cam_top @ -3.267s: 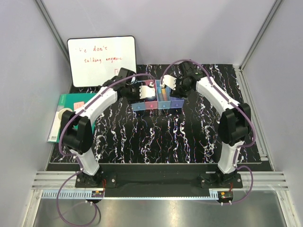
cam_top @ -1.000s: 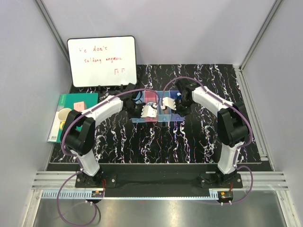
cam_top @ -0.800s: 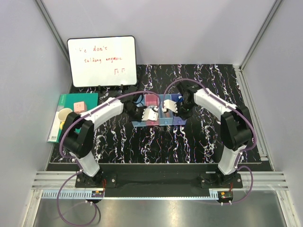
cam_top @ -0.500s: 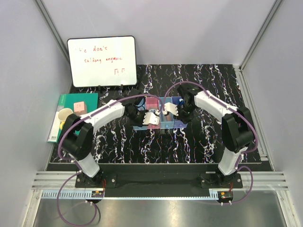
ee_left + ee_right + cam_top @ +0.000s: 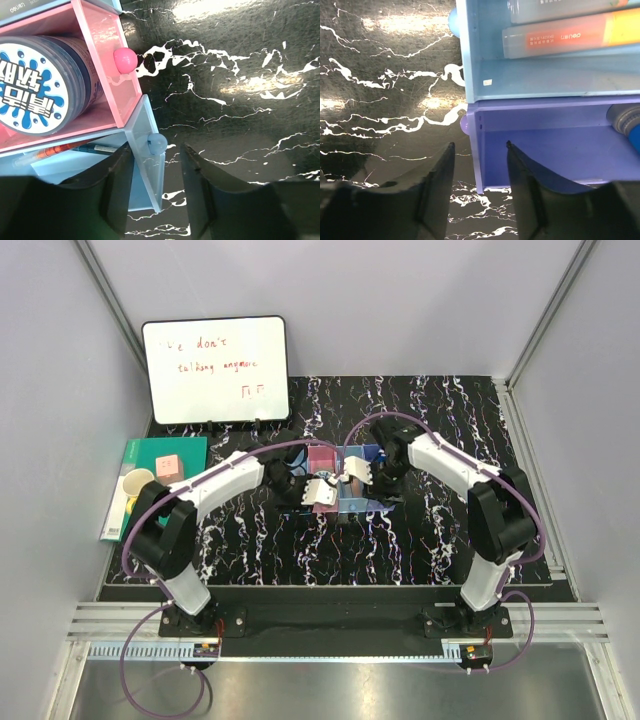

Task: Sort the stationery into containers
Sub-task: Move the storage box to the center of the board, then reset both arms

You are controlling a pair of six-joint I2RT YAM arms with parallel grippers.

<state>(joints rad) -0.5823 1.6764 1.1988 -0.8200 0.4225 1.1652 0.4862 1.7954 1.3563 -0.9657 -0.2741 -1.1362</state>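
Overhead, the four joined containers [image 5: 366,498] sit in the middle of the black counter [image 5: 300,550]. From the left wrist, the left pincer [image 5: 156,162], released, straddles the light blue bin's [image 5: 146,185] end wall. That bin holds thin pens [image 5: 65,148], and the pink bin [image 5: 100,30] beside it holds a round lidded tub. From the right wrist, the right pincer [image 5: 480,150], released, straddles the purple bin's [image 5: 545,145] end wall; a blue-capped cylinder [image 5: 622,117] lies inside.

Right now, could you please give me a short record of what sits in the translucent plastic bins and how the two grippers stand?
translucent pink plastic bin: round tub with a white-blue lid
translucent light blue plastic bin: thin orange and blue pens
translucent purple plastic bin: blue-capped grey cylinder
left gripper: open, astride the light blue bin's end wall
right gripper: open, astride the purple bin's end wall
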